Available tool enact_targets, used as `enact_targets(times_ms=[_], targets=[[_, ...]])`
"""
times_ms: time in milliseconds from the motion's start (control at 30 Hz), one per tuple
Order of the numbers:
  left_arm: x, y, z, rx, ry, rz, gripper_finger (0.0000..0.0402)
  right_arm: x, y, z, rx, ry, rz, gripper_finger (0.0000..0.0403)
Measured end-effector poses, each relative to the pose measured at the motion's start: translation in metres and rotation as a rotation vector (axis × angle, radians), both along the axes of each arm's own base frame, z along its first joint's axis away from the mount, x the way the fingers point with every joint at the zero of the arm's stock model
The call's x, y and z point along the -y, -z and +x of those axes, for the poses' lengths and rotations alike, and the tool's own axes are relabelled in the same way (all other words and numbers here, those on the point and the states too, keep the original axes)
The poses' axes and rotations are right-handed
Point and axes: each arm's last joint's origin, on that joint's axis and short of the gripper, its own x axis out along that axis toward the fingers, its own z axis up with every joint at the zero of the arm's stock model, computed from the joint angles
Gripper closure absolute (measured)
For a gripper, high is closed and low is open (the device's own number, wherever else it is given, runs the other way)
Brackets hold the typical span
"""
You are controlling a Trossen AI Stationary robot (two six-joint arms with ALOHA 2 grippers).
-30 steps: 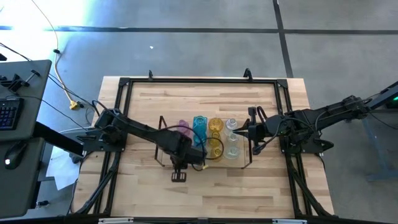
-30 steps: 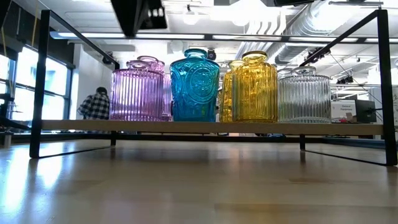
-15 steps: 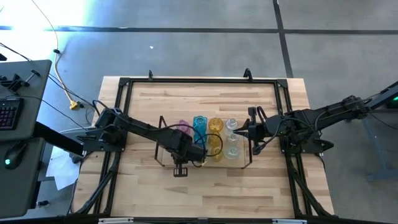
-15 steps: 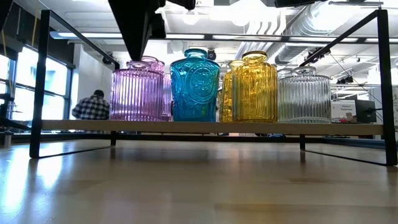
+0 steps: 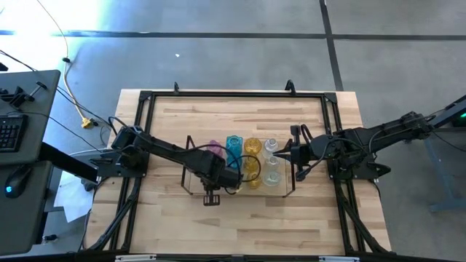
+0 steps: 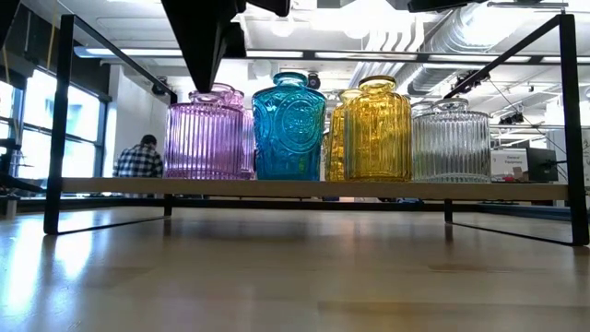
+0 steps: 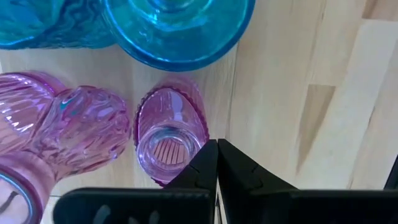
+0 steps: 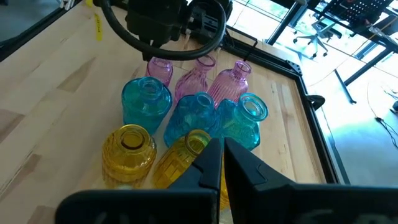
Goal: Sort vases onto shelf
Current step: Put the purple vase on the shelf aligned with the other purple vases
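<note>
My left hand (image 7: 217, 163), fingers pressed together and empty, hangs just above the near pink ribbed glass vase (image 7: 169, 134) on the low wire-framed shelf (image 6: 304, 188), while my right hand (image 8: 222, 160), also closed empty, waits beside the clear vases (image 5: 271, 169).

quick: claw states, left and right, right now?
Left claw: closed, holding nothing, hanging over the pink vases.
Right claw: closed, holding nothing, at the yellow and clear end of the shelf.

Black metal frame (image 5: 237, 94) bordered the wooden table (image 5: 240, 222). Keyboard (image 5: 9, 133) on a dark desk (image 5: 22, 156); yellow cable (image 5: 73, 94) on the floor. Person in a plaid shirt (image 6: 140, 159) stood far behind.
</note>
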Motion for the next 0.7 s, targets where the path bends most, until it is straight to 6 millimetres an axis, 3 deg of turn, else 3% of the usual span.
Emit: enact_targets(times_ms=[700], targets=[[-0.004,-0.014,-0.011,0.002,0.048,0.05,0.0401,0.0,0.001,0.0,-0.007,0.0,-0.002,0.0403]])
